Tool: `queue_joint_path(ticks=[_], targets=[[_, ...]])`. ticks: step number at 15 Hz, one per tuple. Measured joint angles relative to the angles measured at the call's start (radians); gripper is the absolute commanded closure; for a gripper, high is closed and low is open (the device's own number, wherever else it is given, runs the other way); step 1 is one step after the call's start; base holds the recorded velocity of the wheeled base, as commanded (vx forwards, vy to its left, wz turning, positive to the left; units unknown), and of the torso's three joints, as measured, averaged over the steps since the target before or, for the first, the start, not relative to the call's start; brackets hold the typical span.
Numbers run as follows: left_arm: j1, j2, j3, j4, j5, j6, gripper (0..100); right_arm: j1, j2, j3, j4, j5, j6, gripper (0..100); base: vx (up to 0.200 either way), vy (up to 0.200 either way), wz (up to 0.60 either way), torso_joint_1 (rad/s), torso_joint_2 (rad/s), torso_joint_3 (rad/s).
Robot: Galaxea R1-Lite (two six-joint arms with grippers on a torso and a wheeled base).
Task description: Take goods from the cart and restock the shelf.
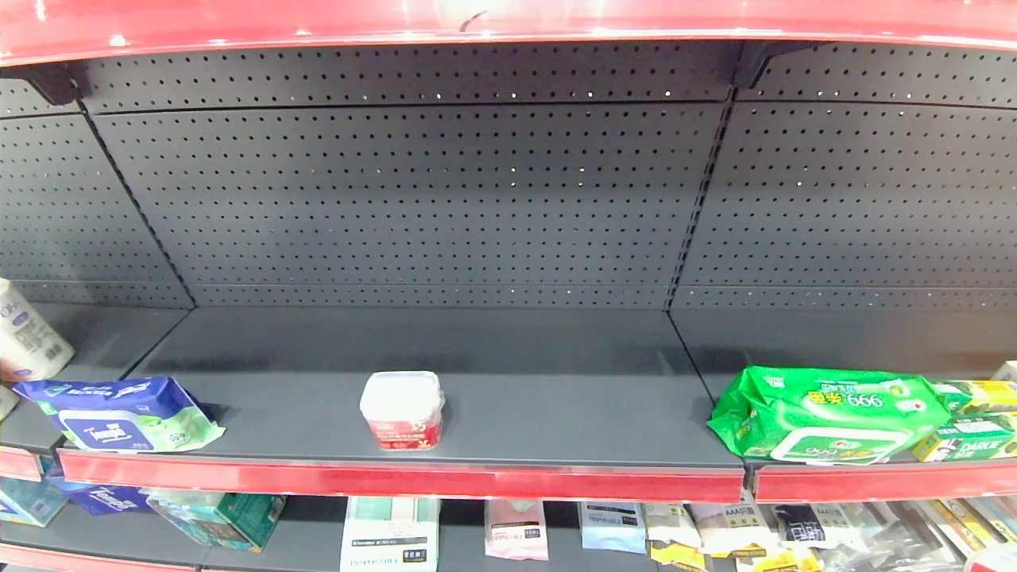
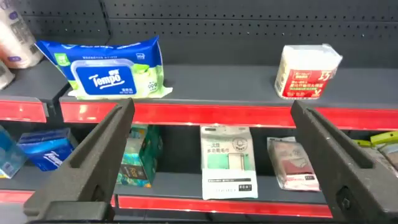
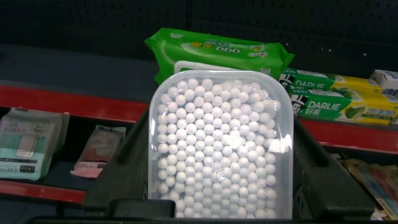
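Observation:
A clear tub of small white balls sits between the fingers of my right gripper, which is shut on it, in front of the shelf near a green wipes pack. A similar tub with a red label stands near the front of the dark shelf board; the left wrist view has the same tub on the shelf. My left gripper is open and holds nothing, level with the shelf's red front edge, between that tub and a blue wipes pack.
On the shelf, the blue wipes pack lies at the left and the green wipes pack at the right, beside green and yellow boxes. A white wrapped pack stands far left. The lower shelf holds several packets.

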Motion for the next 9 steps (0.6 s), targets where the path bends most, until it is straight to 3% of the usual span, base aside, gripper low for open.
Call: queue_joint_path(ticks=[7, 9], targets=[[0.0, -0.007, 0.004, 0.0, -0.001, -0.001, 0, 0.0, -0.001, 0.0, -0.002, -0.009, 0.004, 100, 0.0, 0.0, 0.0, 0.0, 0.0, 0.0], [0.0, -0.007, 0.004, 0.0, -0.001, -0.001, 0, 0.0, -0.001, 0.0, -0.002, -0.035, 0.006, 100, 0.0, 0.0, 0.6, 0.0, 0.0, 0.0]])
